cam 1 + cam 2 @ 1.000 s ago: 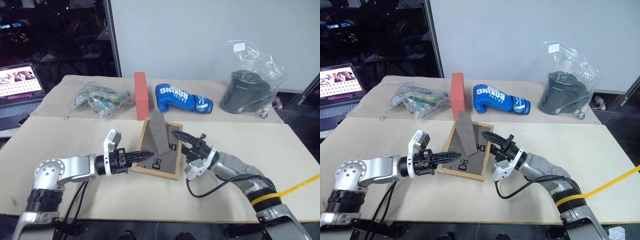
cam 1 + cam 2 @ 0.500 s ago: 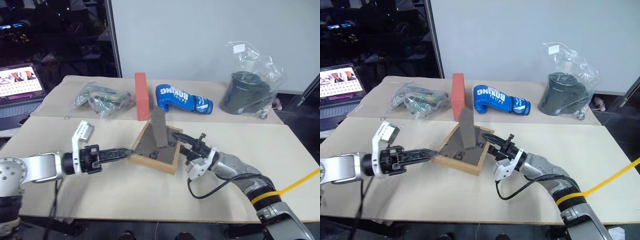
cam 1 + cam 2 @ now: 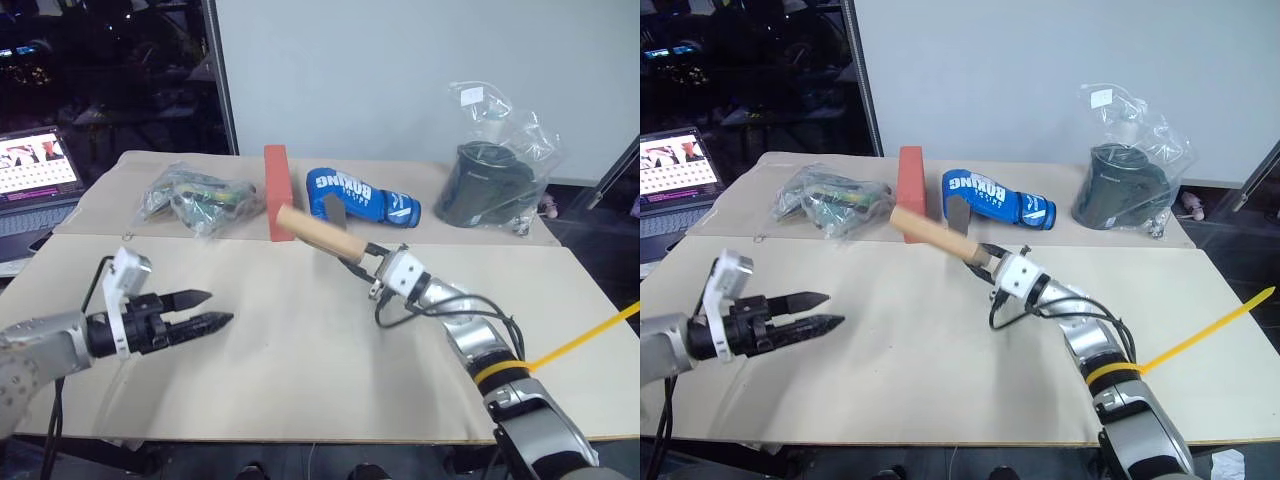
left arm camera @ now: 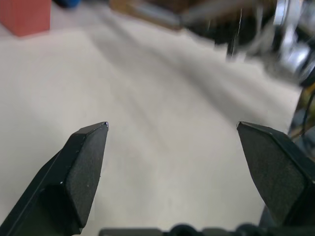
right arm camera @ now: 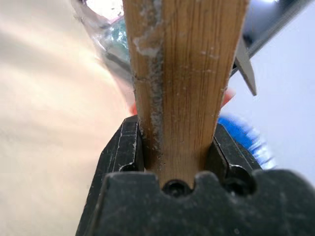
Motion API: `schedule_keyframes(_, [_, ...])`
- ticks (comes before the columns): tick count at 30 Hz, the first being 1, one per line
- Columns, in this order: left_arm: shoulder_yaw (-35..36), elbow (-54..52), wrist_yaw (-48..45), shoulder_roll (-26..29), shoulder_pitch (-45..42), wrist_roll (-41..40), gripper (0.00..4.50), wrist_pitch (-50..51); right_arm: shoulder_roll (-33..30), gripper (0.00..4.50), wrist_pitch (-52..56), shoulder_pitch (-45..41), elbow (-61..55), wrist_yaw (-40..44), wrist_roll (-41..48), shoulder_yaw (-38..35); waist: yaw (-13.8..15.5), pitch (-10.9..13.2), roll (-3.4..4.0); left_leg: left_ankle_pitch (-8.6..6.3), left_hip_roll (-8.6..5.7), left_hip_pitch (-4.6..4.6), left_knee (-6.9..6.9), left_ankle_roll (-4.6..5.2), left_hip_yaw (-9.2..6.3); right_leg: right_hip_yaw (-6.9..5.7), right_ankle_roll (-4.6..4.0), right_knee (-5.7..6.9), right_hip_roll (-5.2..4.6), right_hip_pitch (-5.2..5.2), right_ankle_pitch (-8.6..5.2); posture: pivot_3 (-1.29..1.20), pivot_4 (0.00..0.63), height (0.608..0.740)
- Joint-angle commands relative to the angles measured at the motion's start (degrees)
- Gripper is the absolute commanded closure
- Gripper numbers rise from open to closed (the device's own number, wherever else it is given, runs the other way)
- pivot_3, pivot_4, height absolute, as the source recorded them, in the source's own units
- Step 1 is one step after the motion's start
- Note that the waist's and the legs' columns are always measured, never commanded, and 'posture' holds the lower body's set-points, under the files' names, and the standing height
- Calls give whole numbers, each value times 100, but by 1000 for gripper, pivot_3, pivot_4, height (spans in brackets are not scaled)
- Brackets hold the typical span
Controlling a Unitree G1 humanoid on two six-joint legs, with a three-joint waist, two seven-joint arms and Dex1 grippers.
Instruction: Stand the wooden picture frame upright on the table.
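Now the right gripper (image 3: pixel 362 266) pinches the grainy light-wood picture frame (image 3: pixel 318 233) edge; left gripper (image 3: pixel 205 309) spread.

A red block (image 3: pixel 277 192), blue boxing glove (image 3: pixel 362 196) and two plastic bags (image 3: pixel 200 197) (image 3: pixel 497 178) line the far tabletop.

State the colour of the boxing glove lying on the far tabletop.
Blue with white lettering; the boxing glove shows best in the left eye view.

Legible text: "BOXING", in white capitals on the blue boxing glove (image 3: pixel 361 196) just beside the orange-red block (image 3: pixel 277 192). A smaller line beneath that word is too small to read.
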Motion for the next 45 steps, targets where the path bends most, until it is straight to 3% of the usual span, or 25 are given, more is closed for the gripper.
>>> schedule_keyframes(1, [46,-155,-32,-153,-60,537,0,-544,-45,3248,1617,-470,290,528,747,-561,7,3,2,0,1,0,1,0,-1,-4,0,0,0,0,0,0,150,740])
schedule_keyframes(7, [26,199,493,-640,-709,937,0,-817,-73,3249,3674,-670,736,1186,1205,-920,9,8,6,-1,0,-2,-2,1,-1,-8,1,-1,0,-4,-3,0,150,740])
schedule_keyframes(16, [-55,502,329,-998,-1249,1481,0,-1486,-107,3253,5755,-246,-7,1665,1702,-1106,-65,10,8,-2,1,-9,-4,3,-2,-7,2,4,3,-13,-2,0,150,740])
schedule_keyframes(20, [-199,529,84,-982,-1267,1547,0,-1492,-61,3254,6024,61,-488,1586,1728,-1130,-61,10,8,-2,0,-10,1,3,-2,-7,10,3,2,-9,-7,0,150,740])
schedule_keyframes(23, [-315,700,-33,-860,-1371,1329,0,-925,-8,3262,6109,187,-773,1383,1710,-1184,-62,10,8,-2,0,-8,3,3,-2,-7,27,5,3,-8,-16,0,150,740])
schedule_keyframes(29, [-627,1001,-941,-343,-1485,1234,0,-332,25,3262,6656,441,-1326,1264,1980,-1315,-73,10,8,-2,1,-9,2,3,-4,-8,34,6,5,-12,-21,0,150,740])
schedule_keyframes(30, [-658,1037,-1043,-298,-1514,1214,0,-263,20,2256,6769,473,-1415,1267,2041,-1346,-68,10,8,-2,1,-9,1,3,-4,-8,34,6,5,-13,-21,0,150,740])
schedule_keyframes(31, [-698,1079,-1128,-255,-1546,1209,0,-195,19,2093,6870,503,-1506,1251,2094,-1382,-66,11,8,-2,1,-9,0,3,-4,-8,35,5,5,-13,-21,0,150,740])
schedule_keyframes(33, [-804,1156,-1316,-202,-1622,1232,0,-107,-31,1302,7031,583,-1742,1199,2178,-1429,-65,11,9,-2,1,-10,0,3,-4,-8,35,5,4,-13,-21,0,150,740])
schedule_keyframes(36, [-962,1247,-1524,-197,-1729,1341,0,-128,-233,458,7190,841,-2191,1209,2215,-1468,-55,13,11,-2,1,-16,1,3,-4,-8,36,5,4,-18,-22,0,150,740])
schedule_keyframes(42, [-1054,1449,-1561,-368,-1921,1588,0,-340,-918,458,7275,1637,-3081,1333,2407,-1764,-28,13,11,-3,1,-26,1,3,-4,-9,36,4,4,-26,-22,0,150,740])
schedule_keyframes(45, [-1081,1408,-1445,-567,-1796,1961,0,-909,-1757,458,6176,2642,-3746,2079,1967,-1589,4,13,12,-3,1,-28,2,3,-4,-9,37,3,4,-27,-23,0,150,740])
